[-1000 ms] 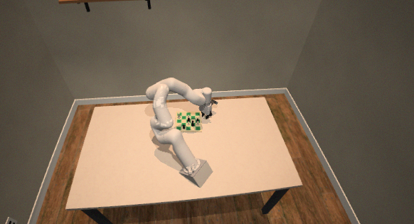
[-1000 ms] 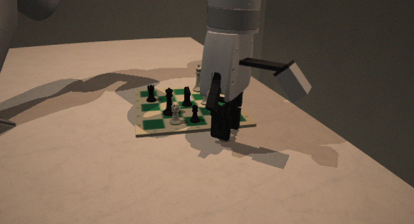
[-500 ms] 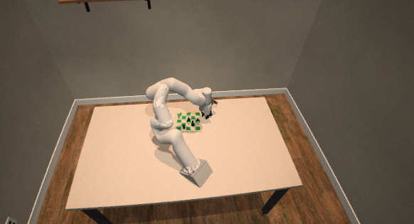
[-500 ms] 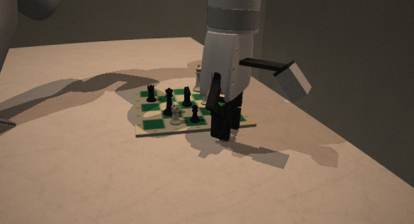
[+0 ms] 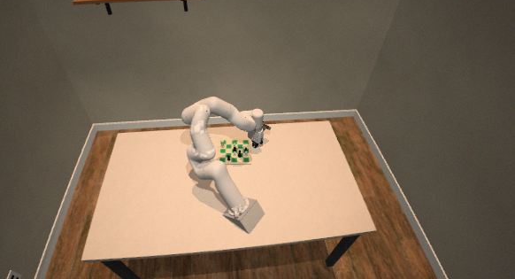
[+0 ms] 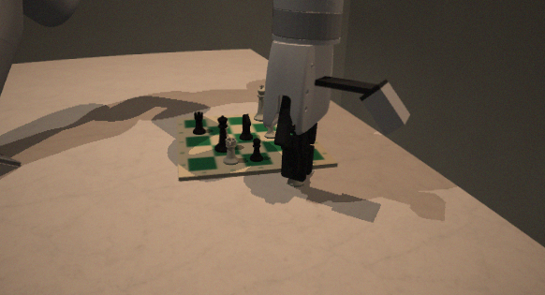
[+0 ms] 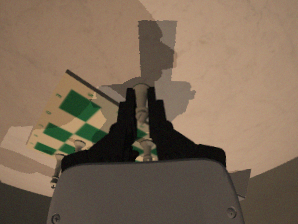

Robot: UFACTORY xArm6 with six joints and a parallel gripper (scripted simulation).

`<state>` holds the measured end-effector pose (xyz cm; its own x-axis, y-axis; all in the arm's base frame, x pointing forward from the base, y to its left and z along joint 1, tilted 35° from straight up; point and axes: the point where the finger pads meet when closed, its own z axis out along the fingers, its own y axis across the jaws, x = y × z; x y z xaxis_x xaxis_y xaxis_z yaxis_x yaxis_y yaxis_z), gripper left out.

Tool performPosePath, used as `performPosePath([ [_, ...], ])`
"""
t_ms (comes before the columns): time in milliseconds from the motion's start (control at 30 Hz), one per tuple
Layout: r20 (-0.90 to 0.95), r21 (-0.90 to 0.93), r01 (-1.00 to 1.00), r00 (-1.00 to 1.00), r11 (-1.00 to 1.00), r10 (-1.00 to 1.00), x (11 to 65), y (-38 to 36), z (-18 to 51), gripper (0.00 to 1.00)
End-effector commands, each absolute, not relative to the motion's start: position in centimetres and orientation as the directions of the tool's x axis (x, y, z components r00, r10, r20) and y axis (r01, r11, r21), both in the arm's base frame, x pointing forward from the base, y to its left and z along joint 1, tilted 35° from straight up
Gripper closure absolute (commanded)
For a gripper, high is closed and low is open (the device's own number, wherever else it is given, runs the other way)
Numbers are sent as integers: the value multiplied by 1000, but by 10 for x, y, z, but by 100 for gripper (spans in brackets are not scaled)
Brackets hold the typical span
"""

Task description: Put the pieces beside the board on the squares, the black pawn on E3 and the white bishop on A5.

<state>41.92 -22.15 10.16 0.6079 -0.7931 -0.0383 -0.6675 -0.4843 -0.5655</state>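
Note:
A small green and cream chessboard [image 6: 248, 147] lies on the table; it also shows in the top view [image 5: 235, 151]. My gripper [image 6: 296, 175] is down at the table just off the board's near right corner. It is shut on the white bishop, of which only the base [image 6: 295, 183] shows below the black fingers. A black pawn [image 6: 256, 150] stands upright on the board near the front edge, next to a white rook [image 6: 230, 151].
Other black pieces [image 6: 221, 134] stand upright on the board, with a black rook [image 6: 198, 124] at the far left. A white piece [image 6: 260, 102] stands at the board's far edge behind my wrist. The table's right edge lies beyond the gripper.

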Motion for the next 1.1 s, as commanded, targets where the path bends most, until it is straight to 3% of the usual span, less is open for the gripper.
performPosePath([
  [0, -35, -566, -667, 607, -485, -794, 420, -223, 103, 100],
  [1067, -35, -566, -667, 607, -485, -794, 413, -229, 117, 100],
])
